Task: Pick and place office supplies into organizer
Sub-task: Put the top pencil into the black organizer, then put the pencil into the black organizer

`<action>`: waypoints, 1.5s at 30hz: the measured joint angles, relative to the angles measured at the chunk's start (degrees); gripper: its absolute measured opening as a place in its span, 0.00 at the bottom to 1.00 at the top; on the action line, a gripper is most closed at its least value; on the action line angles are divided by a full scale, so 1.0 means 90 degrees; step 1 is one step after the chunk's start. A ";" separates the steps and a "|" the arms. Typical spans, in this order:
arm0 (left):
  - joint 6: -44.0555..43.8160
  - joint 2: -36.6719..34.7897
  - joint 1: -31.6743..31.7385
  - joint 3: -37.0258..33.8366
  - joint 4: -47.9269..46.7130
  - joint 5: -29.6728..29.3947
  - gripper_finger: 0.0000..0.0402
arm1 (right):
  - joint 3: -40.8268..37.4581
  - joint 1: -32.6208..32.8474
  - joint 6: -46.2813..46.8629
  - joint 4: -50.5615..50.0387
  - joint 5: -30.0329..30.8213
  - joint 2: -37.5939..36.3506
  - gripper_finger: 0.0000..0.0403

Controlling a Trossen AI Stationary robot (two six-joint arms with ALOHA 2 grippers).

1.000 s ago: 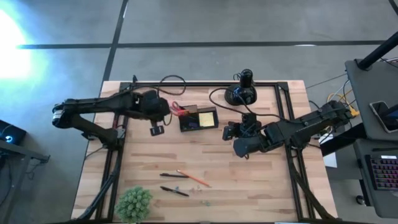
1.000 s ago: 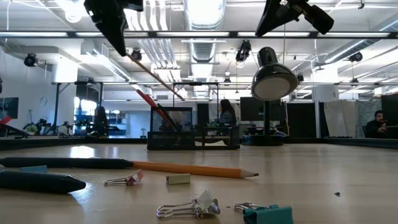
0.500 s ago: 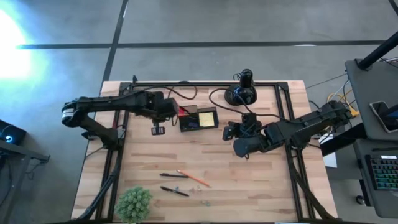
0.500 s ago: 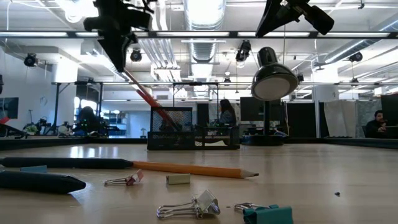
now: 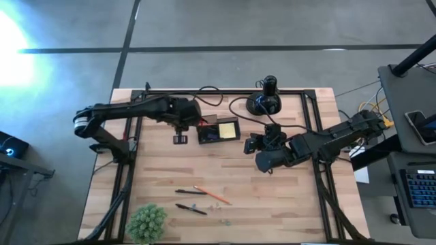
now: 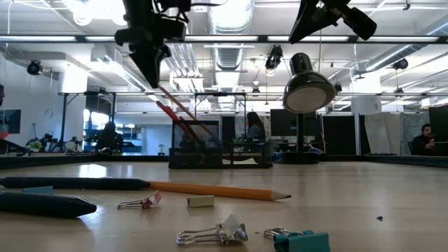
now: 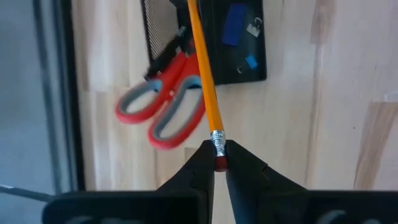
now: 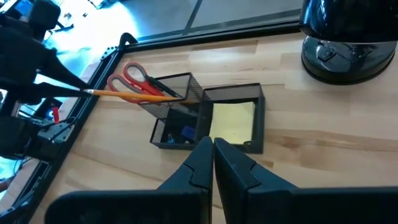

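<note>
The pale wooden table point(image 5: 272, 204), planked and framed in black rail, carries the black mesh organizer point(image 5: 218, 129) near the middle of its far edge, a square yellow sticky pad point(image 8: 233, 121) lying in one compartment and small blue pieces in another. The left gripper point(image 7: 219, 163) hangs just beside the organizer's left end, its fingers clenched on the eraser end of a long orange pencil point(image 7: 202, 68); the pencil's long axis slants down from the fingers, tip toward the tall mesh cup, where it meets the red-handled scissors point(image 7: 165, 106) that stand blades-down with their looped handles leaning out. Against the picture of a second ago, the left arm has swung rightward along the far edge, closer to the organizer, bringing the pencil with it. The right gripper point(image 8: 211, 149) waits to the organizer's right, above the middle of the table, fingers pressed together on nothing. Near the front edge lie two thin black pens point(image 5: 191, 209), another orange pencil point(image 6: 217, 190), silver binder clips point(image 6: 213, 233) and a fuzzy green plant ball point(image 5: 146, 222).
</note>
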 joint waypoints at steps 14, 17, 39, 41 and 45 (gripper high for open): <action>0.0017 -0.0035 0.0044 0.0215 0.0290 0.0334 0.15 | -0.0012 0.0000 0.0002 -0.0001 -0.0002 0.0000 0.02; -0.0029 -0.0085 0.0044 0.0246 0.0288 0.0331 0.20 | -0.0012 0.0000 0.0002 -0.0001 -0.0002 0.0000 0.02; -0.0892 -0.1746 -0.0166 0.0260 0.0373 0.0394 0.22 | -0.0024 0.0000 -0.0014 -0.0001 -0.0017 0.0000 0.02; -0.0903 -0.1954 -0.0234 0.0239 0.0537 0.0532 0.22 | -0.0024 0.0000 -0.0015 -0.0001 -0.0030 0.0002 0.02; -0.1226 -0.2349 -0.0367 0.0075 0.0862 0.1160 0.22 | -0.0024 0.0000 0.0002 0.0002 -0.0077 0.0002 0.02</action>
